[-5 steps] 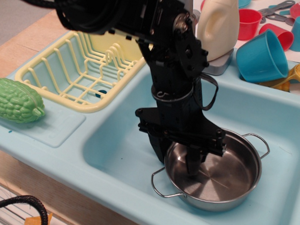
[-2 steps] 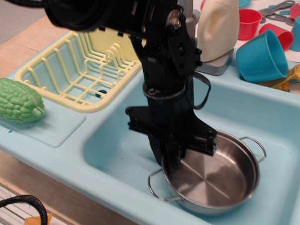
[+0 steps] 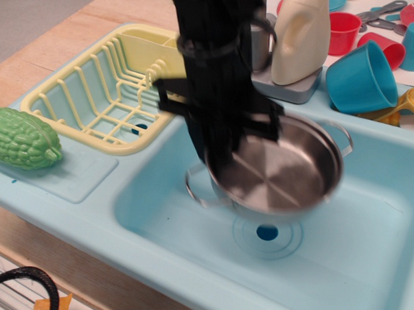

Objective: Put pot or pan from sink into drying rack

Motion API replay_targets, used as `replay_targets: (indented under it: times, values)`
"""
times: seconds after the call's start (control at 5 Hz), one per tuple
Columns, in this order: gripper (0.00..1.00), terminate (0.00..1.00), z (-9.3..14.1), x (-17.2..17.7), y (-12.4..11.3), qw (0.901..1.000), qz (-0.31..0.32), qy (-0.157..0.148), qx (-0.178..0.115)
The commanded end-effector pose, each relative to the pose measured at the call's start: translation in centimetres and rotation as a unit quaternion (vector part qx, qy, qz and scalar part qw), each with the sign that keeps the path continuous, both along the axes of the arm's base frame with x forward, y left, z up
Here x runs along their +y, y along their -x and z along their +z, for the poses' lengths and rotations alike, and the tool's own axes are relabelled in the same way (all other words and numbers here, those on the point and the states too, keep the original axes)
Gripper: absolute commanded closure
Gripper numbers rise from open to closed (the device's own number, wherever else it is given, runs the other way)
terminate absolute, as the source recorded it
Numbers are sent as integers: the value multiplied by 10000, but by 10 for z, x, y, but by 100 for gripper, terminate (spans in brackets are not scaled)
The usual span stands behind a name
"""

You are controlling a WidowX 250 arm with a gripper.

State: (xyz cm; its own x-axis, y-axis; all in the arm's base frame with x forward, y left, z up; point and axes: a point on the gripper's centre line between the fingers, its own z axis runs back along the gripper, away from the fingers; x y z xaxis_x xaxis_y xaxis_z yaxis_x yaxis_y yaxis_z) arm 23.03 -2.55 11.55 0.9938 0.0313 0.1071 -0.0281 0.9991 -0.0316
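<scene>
The shiny steel pan (image 3: 283, 169) with wire loop handles hangs in the air above the light-blue sink (image 3: 376, 244), tilted a little, over the round drain hole (image 3: 267, 232). My black gripper (image 3: 224, 164) is shut on the pan's left rim and holds it up. The fingertips are hidden behind the rim and motion blur. The pale yellow drying rack (image 3: 105, 97) stands to the left of the sink, with no dishes in it, and the arm is close beside its right end.
A green bumpy gourd toy (image 3: 17, 138) lies on the left drainboard. A cream bottle (image 3: 299, 33) stands behind the sink. Blue and red cups (image 3: 361, 76) and utensils crowd the back right.
The gripper has closed on the pan's left rim and lifted it off the sink bottom, moving up and left toward the rack. The drain hole now shows.
</scene>
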Motion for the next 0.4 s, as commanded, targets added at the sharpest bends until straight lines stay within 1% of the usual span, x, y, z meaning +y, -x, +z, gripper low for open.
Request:
replay_targets:
  times: [0.0,0.2]
  values:
    - [100,0,37,38,-22,9986,-59,-162,-491]
    - [100,0,42,60,-32,9983,-149,-152,-544]
